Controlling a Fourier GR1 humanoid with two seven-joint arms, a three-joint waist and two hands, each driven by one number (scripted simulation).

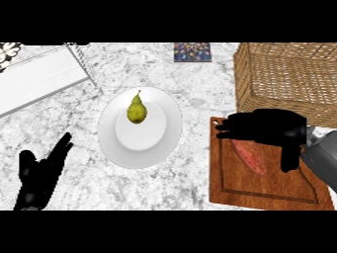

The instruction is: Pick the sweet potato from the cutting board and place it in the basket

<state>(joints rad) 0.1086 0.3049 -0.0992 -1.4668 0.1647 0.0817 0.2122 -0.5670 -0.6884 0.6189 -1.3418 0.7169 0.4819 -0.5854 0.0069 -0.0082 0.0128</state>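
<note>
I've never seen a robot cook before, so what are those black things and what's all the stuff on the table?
The black things are the robot's two hands. The picture is taken from its head, looking down at a marble counter, so you only see arms and hands coming in from below.

The left hand is open and resting on the left. The right hand is over a wooden cutting board, just above a reddish sweet potato. Its fingers look relaxed, and it is not yet holding the potato.

In the middle sits a white plate with a green pear. At the top right is a woven basket, where the sweet potato should go.
</note>
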